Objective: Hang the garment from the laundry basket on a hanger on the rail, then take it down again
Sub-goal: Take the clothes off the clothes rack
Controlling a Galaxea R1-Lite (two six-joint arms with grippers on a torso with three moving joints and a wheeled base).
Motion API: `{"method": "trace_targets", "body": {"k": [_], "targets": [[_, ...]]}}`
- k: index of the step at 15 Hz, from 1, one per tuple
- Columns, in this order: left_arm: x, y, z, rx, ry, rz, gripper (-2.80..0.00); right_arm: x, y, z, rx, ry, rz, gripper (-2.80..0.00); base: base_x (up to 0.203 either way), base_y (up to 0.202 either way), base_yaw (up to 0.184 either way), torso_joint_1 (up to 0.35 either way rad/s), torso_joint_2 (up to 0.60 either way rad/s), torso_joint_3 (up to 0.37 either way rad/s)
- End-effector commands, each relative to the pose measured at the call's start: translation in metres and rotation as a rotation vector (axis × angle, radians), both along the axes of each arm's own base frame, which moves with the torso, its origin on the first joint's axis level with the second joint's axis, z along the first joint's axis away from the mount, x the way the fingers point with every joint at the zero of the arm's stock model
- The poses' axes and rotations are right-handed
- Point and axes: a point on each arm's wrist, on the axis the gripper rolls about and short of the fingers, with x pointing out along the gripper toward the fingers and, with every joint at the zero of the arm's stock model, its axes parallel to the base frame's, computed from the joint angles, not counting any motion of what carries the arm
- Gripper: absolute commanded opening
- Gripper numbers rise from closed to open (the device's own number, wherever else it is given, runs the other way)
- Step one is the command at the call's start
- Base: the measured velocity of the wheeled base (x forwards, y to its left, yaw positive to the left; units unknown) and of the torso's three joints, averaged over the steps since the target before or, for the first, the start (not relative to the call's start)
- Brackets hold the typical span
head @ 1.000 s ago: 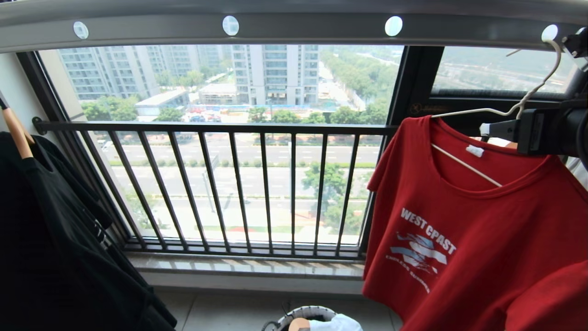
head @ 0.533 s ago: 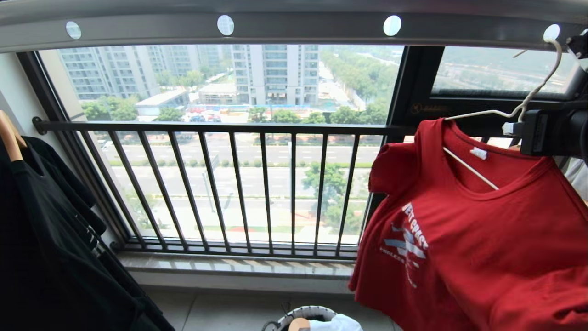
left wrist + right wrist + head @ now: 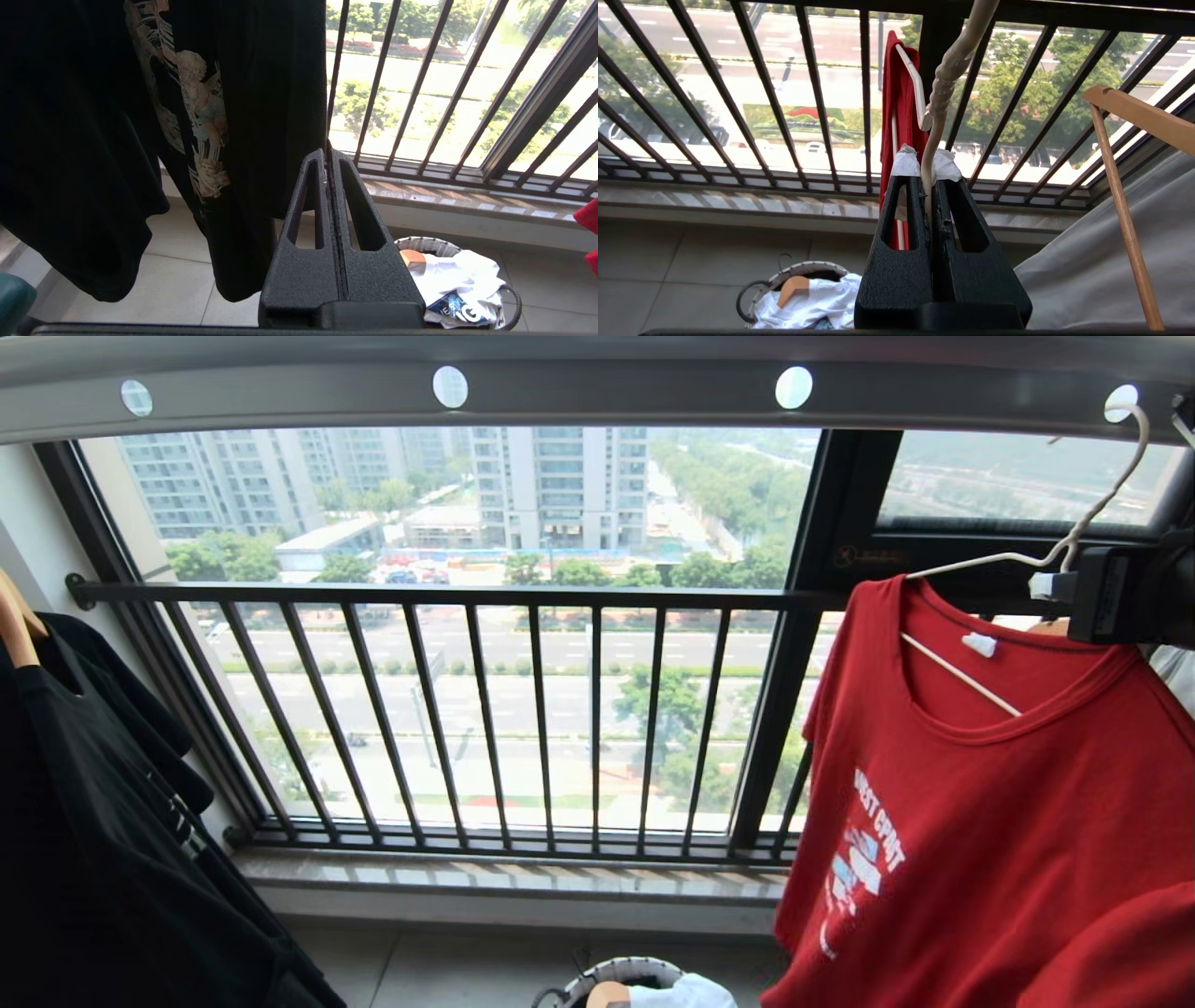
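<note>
- Right wrist view puts my right tool up close: its two black fingers are clamped together on the whitish wire hanger, gripping the wire just under the twisted neck, with white padding bunched at the fingertips on either side of it.
- From the head view I see the same right tool reaching in from the right edge at the base of the hanger's neck, while the hanger curves up so that its hook sits at the last round hole of the grey rail.
- On that hanger hangs the red T-shirt, collar open over the wire's lower bar and the body turned a little, so the "WEST COAST" print reads at a slant.
- Beside my right tool, a wooden hanger carries a pale grey-green garment.
- Behind all this runs the dark railing in front of the window.
- Below on the floor I can see the laundry basket, with white clothing and a hanger's wooden end in it.
- My left tool is parked low, fingers pressed shut on nothing, next to the black T-shirt hanging at the left end of the rail.
</note>
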Motion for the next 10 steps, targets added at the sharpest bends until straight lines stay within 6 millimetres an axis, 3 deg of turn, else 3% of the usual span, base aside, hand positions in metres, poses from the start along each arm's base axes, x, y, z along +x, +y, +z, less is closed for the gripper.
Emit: {"method": "trace_targets", "body": {"k": [1,10], "targets": [[-0.0002,0.0,0.0008,-0.001,-0.003,0.001,-2.8,-0.0024,-0.0005,0.0011,-0.001,-0.005,-0.001,-2.8,0.0,0.0,0.0,0.0,0.0,0.0],[-0.0001,0.0,0.0003,-0.001,-0.001,0.001,-2.8,-0.0054,-0.0011,0.0029,-0.003,-0.014,0.0,-2.8,0.0,0.0,0.0,0.0,0.0,0.0]]}}
